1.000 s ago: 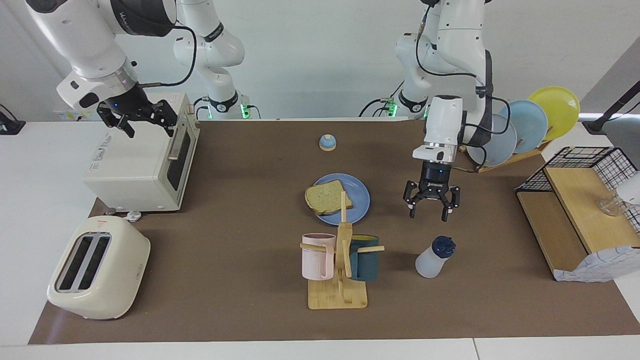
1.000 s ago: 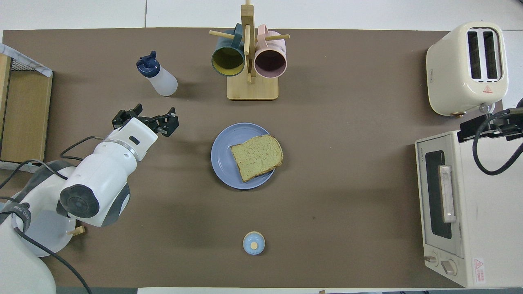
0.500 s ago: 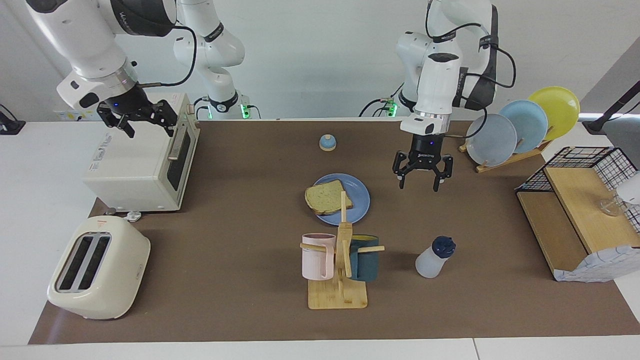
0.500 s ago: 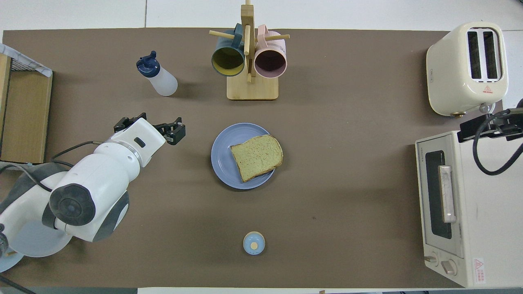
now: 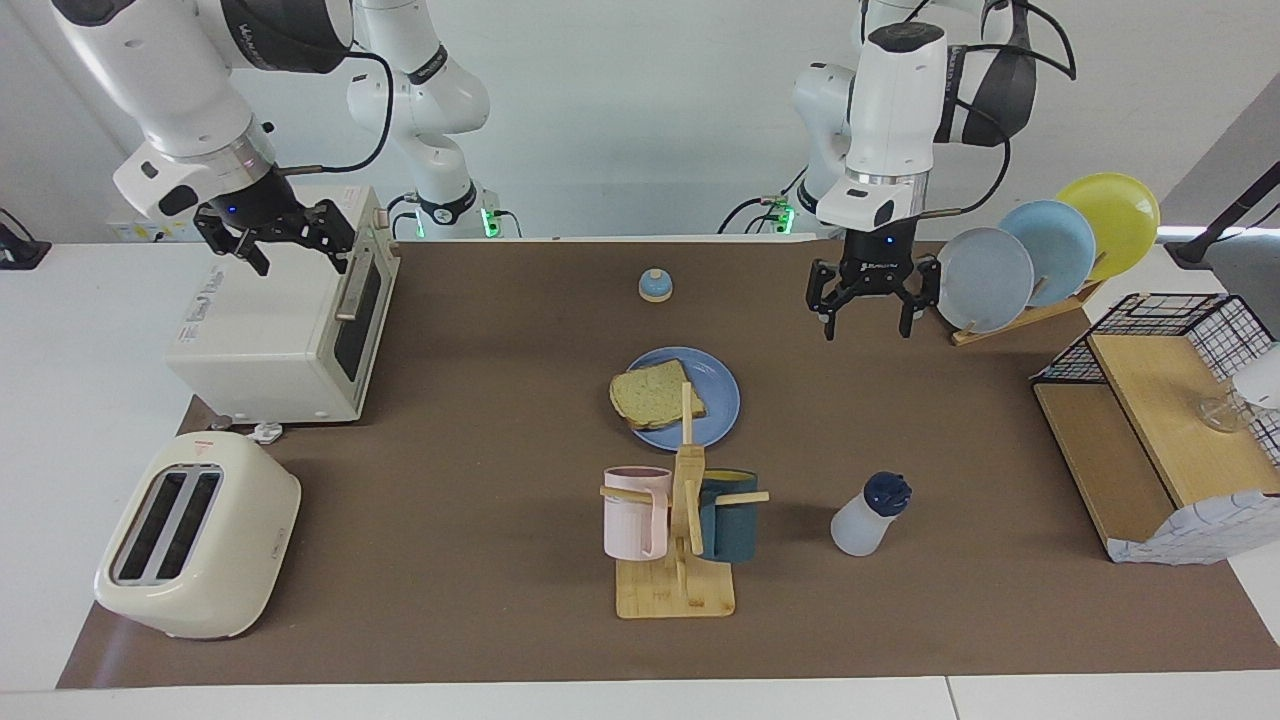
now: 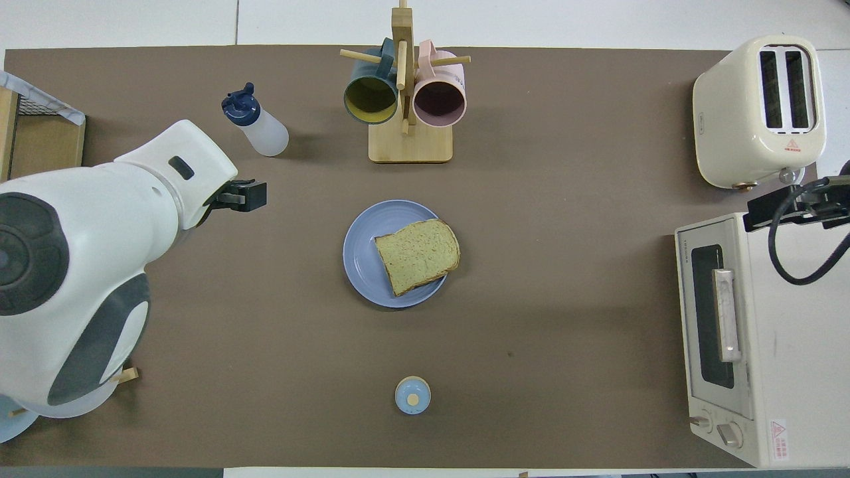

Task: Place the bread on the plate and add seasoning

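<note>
1. The left end effector [image 5: 868,300], spread and empty, has risen away from the seasoning [image 5: 868,518], now over bare desk [image 5: 480,480] near the plate rack [image 5: 1030,262].
2. The right end effector [image 5: 275,235], spread, waits over the oven [image 5: 285,320].
3. The bread [image 5: 655,395] lies on the plate [image 5: 718,400]; the seasoning stands upright beside the mug rack [image 5: 680,530], apparently finished.

I'm running a lab mock-up kitchen: white table [image 5: 600,700] with brown mat [image 5: 480,560], plain white walls, toaster [image 5: 195,535], toaster oven [image 5: 280,320], mug rack [image 5: 678,560], plate rack [image 5: 1030,310].
</note>
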Controlling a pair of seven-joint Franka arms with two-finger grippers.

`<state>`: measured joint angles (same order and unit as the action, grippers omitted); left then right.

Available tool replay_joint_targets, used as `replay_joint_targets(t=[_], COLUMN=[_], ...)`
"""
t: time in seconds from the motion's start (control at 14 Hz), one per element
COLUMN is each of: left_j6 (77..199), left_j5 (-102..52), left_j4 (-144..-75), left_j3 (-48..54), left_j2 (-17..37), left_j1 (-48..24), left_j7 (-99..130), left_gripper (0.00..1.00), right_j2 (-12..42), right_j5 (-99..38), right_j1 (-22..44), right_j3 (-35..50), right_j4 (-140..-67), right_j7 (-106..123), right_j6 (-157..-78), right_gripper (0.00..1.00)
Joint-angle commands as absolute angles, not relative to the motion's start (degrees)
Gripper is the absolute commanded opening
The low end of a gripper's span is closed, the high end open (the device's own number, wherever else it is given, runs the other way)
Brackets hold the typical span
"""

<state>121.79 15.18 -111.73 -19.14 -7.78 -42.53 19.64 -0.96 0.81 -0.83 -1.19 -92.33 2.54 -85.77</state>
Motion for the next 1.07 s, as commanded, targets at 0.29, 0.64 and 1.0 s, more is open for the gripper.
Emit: replay_joint_targets(t=[0.29, 0.64, 1.0], left_j6=[104.17, 100.21, 98.18], left_j5=[8.09, 7.73, 7.65], left_j4=[-99.76, -100.2, -99.76], left_j3=[-20.39, -20.48, -20.13], left_j2=[-6.33, -6.77, -7.03], left_j1=[-33.77, -28.83, -26.98], left_j7=[1.96, -2.11, -1.67], left_gripper=[1.0, 1.0, 1.0], right_j2=[-1.67, -1.67, -1.67], right_j5=[0.97, 0.97, 0.97], right_j1=[-1.49, -1.41, -1.41], right_j3=[-0.88, -0.88, -0.88], right_j4=[-93.16, -93.16, -93.16], right_j7=[3.6, 3.6, 3.6], right_j6=[-86.31, -86.31, -86.31], right_gripper=[1.0, 1.0, 1.0])
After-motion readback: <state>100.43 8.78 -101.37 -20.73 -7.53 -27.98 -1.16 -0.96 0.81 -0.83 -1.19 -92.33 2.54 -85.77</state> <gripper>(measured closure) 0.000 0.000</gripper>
